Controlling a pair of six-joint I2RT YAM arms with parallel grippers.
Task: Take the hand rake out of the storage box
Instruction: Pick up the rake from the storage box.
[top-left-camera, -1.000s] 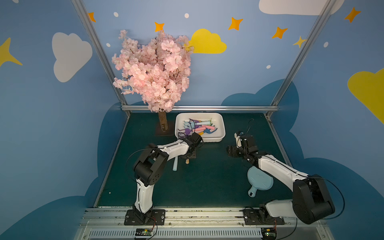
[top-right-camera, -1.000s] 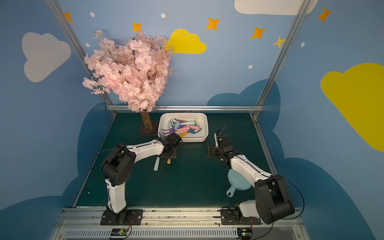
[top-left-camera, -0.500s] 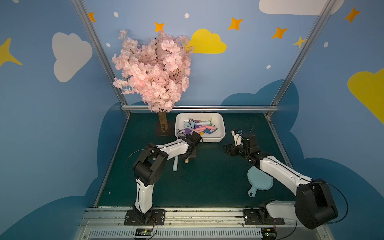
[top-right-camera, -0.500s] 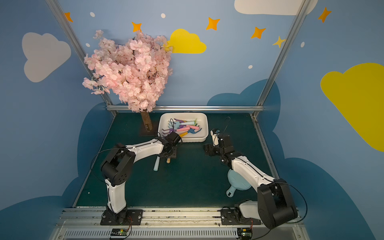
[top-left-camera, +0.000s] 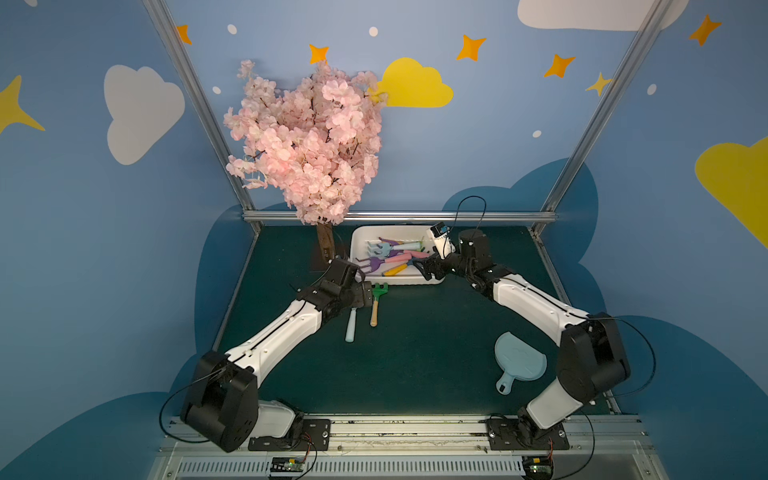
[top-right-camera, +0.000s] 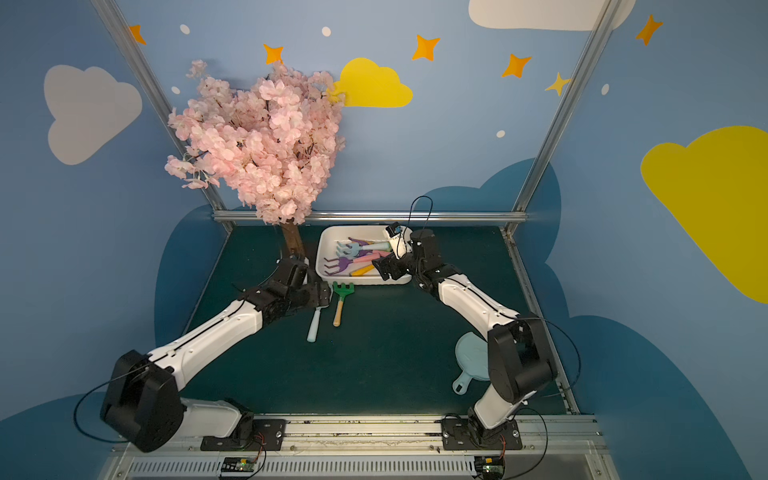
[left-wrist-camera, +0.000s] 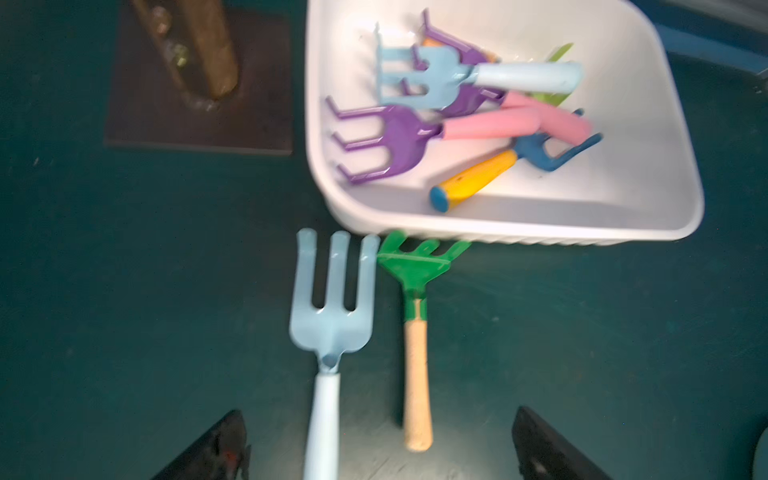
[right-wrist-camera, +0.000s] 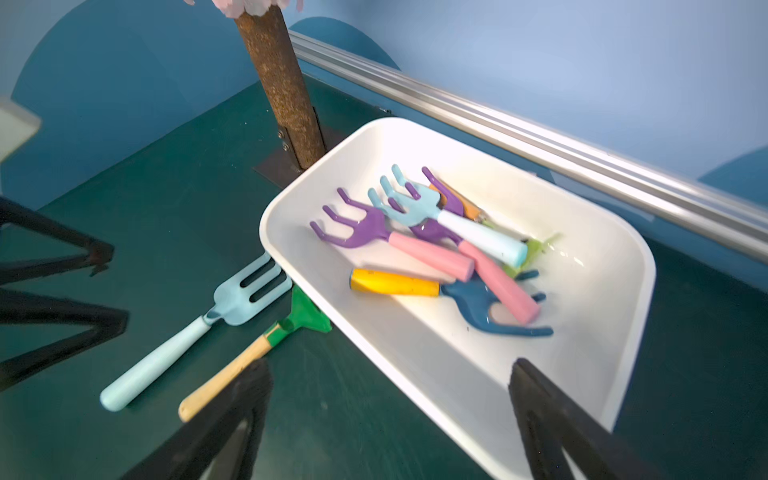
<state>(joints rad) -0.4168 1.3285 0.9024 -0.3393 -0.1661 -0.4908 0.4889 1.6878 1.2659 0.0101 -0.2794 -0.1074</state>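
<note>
The white storage box (top-left-camera: 399, 279) (right-wrist-camera: 415, 374) stands at the back of the green mat. It holds several hand rakes: a purple one with a pink handle (left-wrist-camera: 386, 141), a pale blue one (right-wrist-camera: 415, 210) and a dark blue one with a yellow handle (right-wrist-camera: 395, 286). A green rake with a wooden handle (top-left-camera: 376, 305) and a pale blue fork (left-wrist-camera: 330, 316) lie on the mat in front of the box. My left gripper (left-wrist-camera: 382, 440) (top-left-camera: 365, 295) is open over both their handles. My right gripper (right-wrist-camera: 390, 390) (top-left-camera: 428, 268) is open and empty above the box's front right corner.
A pink blossom tree (top-left-camera: 307, 145) stands on a brown trunk (top-left-camera: 325, 245) just left of the box. A pale blue round dish with a handle (top-left-camera: 519, 361) lies at the front right. A metal rail (top-left-camera: 399, 216) runs behind the box.
My left gripper has gone from shut to open over the tools on the mat. My right gripper has moved left and back, from beside the box to its front right corner.
</note>
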